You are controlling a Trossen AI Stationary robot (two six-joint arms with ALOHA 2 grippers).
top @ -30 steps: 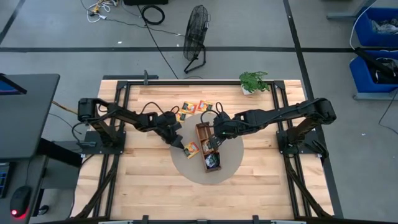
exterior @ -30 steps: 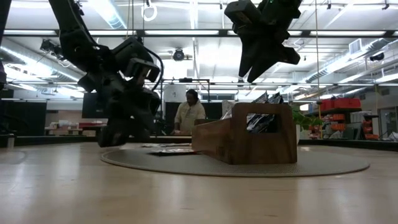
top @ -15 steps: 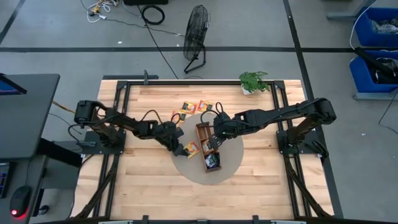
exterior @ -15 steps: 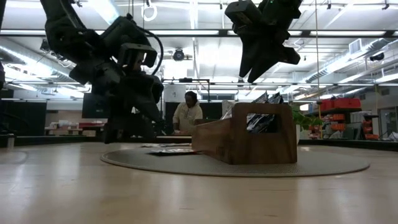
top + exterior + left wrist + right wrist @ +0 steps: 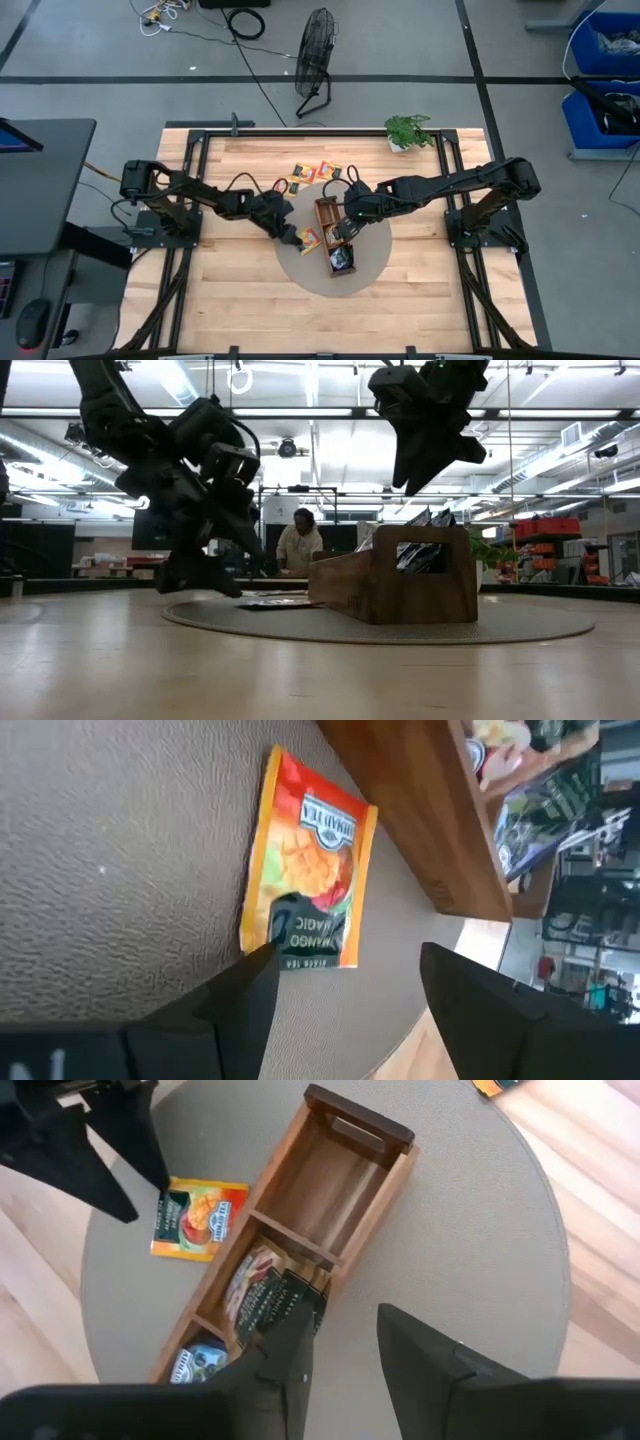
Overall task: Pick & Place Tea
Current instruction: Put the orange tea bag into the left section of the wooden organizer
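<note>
Orange-yellow mango tea sachet (image 5: 308, 875) lies flat on the mat, right beside the wooden tray (image 5: 300, 1240). Left gripper (image 5: 340, 982) spread open over it; right gripper (image 5: 340, 1345) open above the tray.

worktop (image 5: 230, 290): pale wood planks, smooth with a soft sheen, framed by dark metal rails. round mat (image 5: 470, 1250): grey-beige, matt, finely pebbled texture like leatherette, centre of the frame. compartment tray (image 5: 345, 1180): brown wood, smooth satin finish, visible grain. orange tea sachet (image 5: 310, 870): glossy printed foil or coated paper, lying flat on the mat. sachets in the tray (image 5: 265, 1295): shiny, crinkled wrappers. left tool (image 5: 345, 980) and right tool (image 5: 345, 1345): fingers of matt black plastic, smooth faces.
</note>
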